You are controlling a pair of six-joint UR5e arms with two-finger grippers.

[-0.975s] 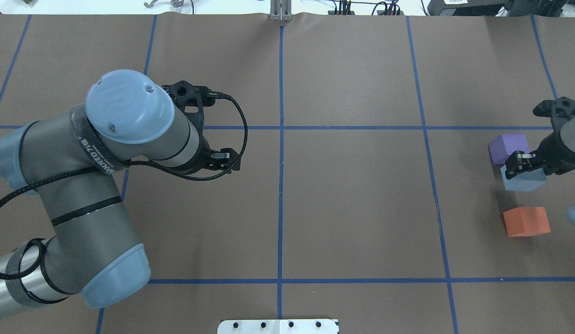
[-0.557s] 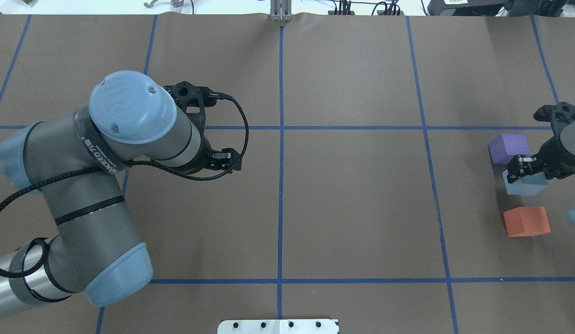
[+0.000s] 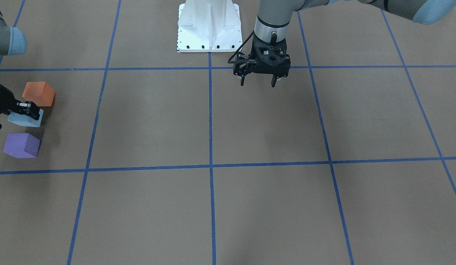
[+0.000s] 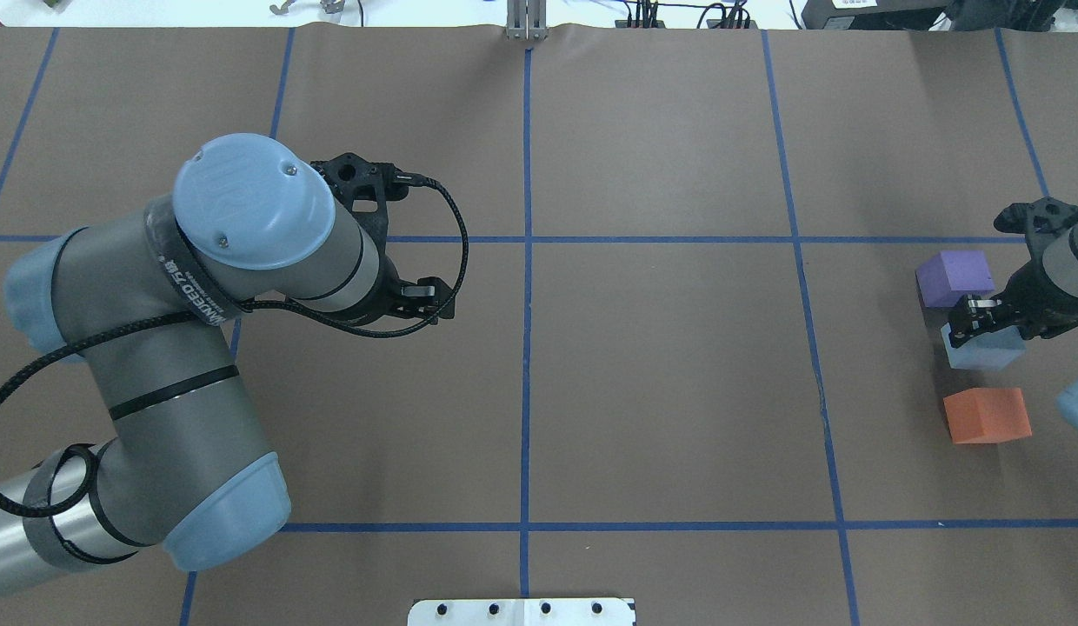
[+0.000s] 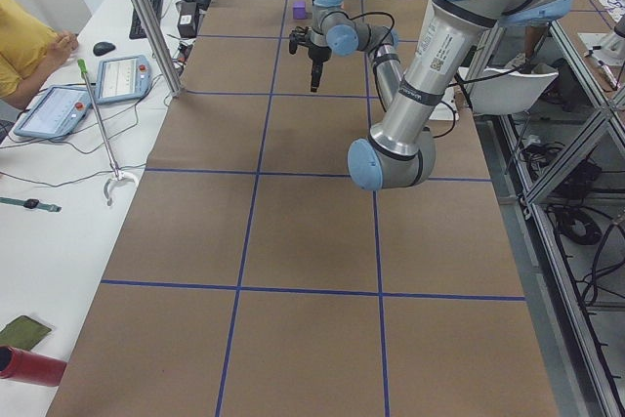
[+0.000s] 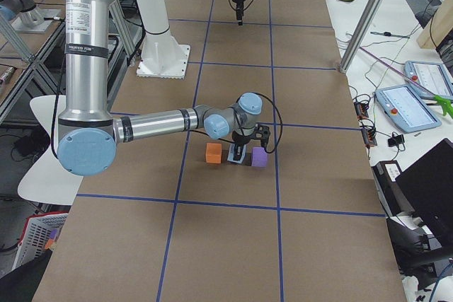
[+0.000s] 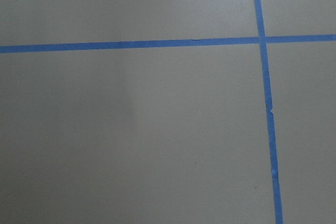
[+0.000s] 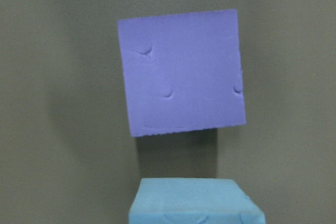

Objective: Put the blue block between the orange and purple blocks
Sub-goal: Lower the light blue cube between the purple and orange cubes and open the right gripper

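Blue block point(image 4: 991, 355) sits in the gap between the purple block point(image 4: 956, 276) and the orange block point(image 4: 987, 416), apart from both and roughly in line with them, at the table's point(image 4: 661, 374) far right. The right gripper point(image 4: 981, 325) comes in from the right edge and its fingers are clamped on the block's sides. The right wrist view shows the block's top at the bottom of the frame with the purple block just beyond it. Whether the block's underside already touches the table cannot be told.

By my judgement the placing is nearly done. The block is where the task wants it, and what is left is to set it down fully if it is not down, let go and draw the arm back.

The left gripper point(image 3: 257, 84) hangs over bare table well apart from the blocks, fingers spread and empty.

Against the overhead view a second ago, the blue block no longer overlaps the purple block's edge. It shows smaller, so lower, and lies nearer the middle of the gap. The left arm has shifted only slightly.
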